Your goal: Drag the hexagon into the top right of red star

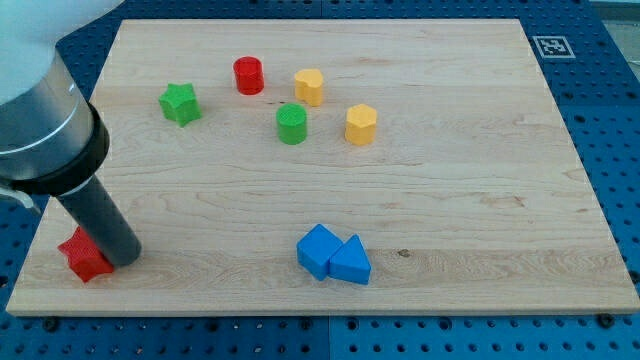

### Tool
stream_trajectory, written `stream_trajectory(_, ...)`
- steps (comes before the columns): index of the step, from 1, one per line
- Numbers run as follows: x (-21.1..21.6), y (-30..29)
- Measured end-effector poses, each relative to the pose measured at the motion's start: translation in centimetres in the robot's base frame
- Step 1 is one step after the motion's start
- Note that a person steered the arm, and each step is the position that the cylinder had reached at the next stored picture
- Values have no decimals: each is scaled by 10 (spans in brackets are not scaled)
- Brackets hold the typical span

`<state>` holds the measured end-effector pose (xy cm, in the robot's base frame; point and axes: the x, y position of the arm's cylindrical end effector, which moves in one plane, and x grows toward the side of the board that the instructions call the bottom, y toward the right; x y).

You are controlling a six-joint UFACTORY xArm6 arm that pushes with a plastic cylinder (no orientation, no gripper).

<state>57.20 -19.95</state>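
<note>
A red star [84,256] lies at the board's bottom left corner. My tip [124,257] rests on the board against the star's right side; the dark rod rises from it toward the view's upper left. A yellow hexagon [361,124] stands in the upper middle of the board, far to the upper right of the tip and the star. A second yellow block [309,86], which looks like a pentagon, stands up and left of the hexagon.
A red cylinder [248,75], a green cylinder [292,123] and a green star [180,102] stand in the upper left half. A blue cube [318,249] and a blue triangle [351,262] touch each other at the bottom middle. The wooden board [480,200] lies on a blue pegboard.
</note>
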Motion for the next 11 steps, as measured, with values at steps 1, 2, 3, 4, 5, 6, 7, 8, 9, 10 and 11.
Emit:
stream_trajectory(1, 0, 0)
stream_trajectory(2, 0, 0)
stream_trajectory(3, -3, 30)
stream_trajectory(4, -25, 106)
stream_trajectory(5, -60, 181)
stream_trajectory(6, -86, 256)
stream_trajectory(7, -115, 326)
stream_trajectory(8, -157, 334)
stream_trajectory(9, -175, 333)
stream_trajectory(10, -175, 315)
stream_trajectory(11, -175, 286)
